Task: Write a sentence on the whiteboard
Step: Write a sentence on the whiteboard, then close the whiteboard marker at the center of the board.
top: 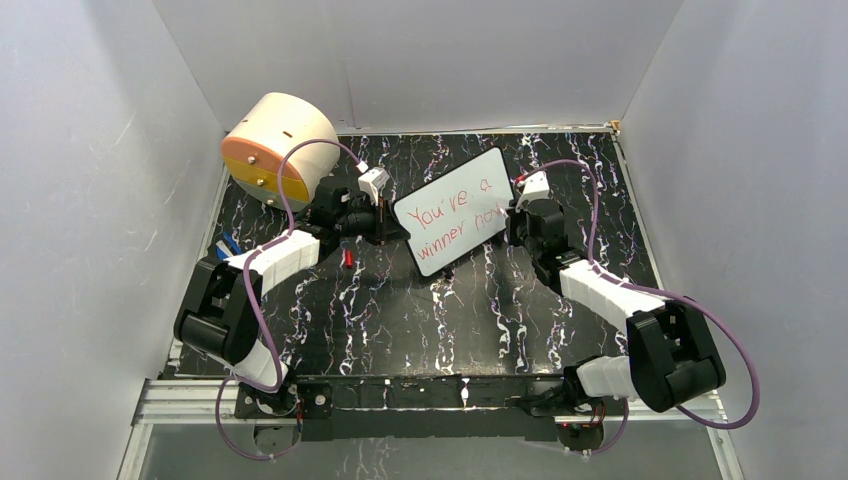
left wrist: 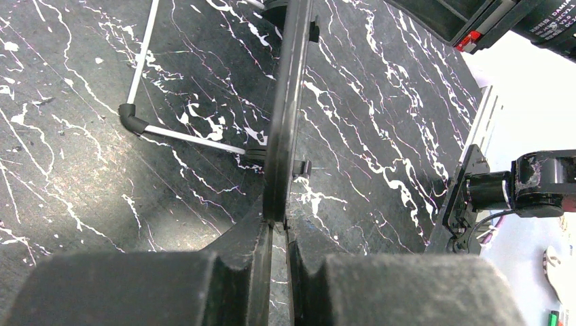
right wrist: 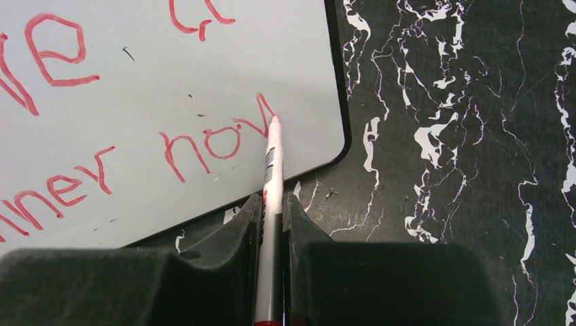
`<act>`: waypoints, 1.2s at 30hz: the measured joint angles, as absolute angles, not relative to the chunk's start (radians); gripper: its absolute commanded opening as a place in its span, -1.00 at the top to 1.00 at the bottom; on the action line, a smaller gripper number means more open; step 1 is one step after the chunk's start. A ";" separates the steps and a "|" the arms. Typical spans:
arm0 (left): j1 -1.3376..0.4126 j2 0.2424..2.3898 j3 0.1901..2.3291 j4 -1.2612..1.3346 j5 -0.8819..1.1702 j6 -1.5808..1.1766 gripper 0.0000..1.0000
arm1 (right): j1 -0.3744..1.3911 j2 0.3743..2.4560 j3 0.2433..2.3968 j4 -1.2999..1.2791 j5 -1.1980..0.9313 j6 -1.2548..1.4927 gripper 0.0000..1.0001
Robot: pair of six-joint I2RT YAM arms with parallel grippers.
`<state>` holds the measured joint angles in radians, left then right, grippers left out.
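Tabletop (top: 400,320): left end effector (left wrist: 279,227) tight on whiteboard (top: 462,212), right end effector (right wrist: 272,204) tight on marker (right wrist: 273,157)

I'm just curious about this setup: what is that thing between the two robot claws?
The whiteboard, seen from the top camera. The left gripper clamps its edge; the right gripper holds a marker, tip at the red lettering.

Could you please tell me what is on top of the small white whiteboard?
The white whiteboard carries red handwritten lettering, "You've a winner now", with a white marker's red tip at its end. The edge between the left fingers is black.
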<state>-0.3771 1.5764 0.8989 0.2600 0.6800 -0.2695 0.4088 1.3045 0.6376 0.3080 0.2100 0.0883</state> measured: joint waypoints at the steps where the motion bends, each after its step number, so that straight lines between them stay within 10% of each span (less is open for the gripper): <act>1: -0.377 1.576 0.899 0.260 0.679 -0.270 1.00 | 0.408 1.304 0.637 0.305 0.210 0.091 1.00; 36: -0.377 1.575 0.899 0.257 0.677 -0.270 1.00 | 0.384 1.331 0.651 0.327 0.211 0.083 1.00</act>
